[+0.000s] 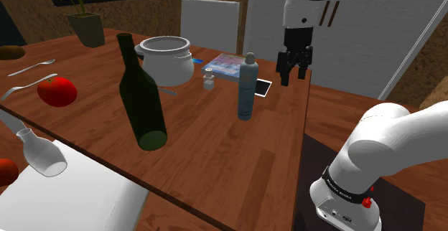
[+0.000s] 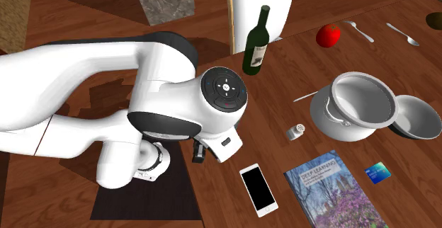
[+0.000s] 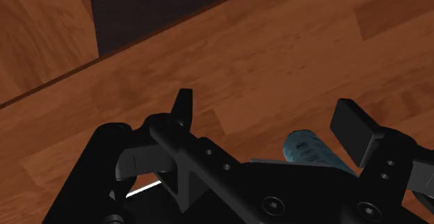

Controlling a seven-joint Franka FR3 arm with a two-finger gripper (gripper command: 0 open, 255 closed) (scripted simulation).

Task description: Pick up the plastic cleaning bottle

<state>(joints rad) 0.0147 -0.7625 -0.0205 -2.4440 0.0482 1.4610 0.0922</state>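
Observation:
The cleaning bottle [image 1: 248, 86] is a slim blue-grey bottle with a narrow cap, standing upright on the wooden table [image 1: 208, 143] near its right edge in the shoulder view. My black gripper [image 1: 294, 75] hangs to the right of the bottle, about level with its cap and apart from it. Its fingers are open with nothing between them. In the wrist view the bottle's base [image 3: 309, 148] shows low down near the right-hand finger [image 3: 353, 124], while the gripper [image 3: 268, 115] looks down at bare wood.
A black phone [image 1: 263, 87] and a book [image 1: 228, 66] lie just behind the bottle. A small shaker [image 1: 209, 77], a white pot [image 1: 166, 59] and a dark green wine bottle [image 1: 142, 97] stand further along. A tomato [image 1: 57, 91] and an upright glass [image 1: 39, 153] carafe stand at the shoulder view's left.

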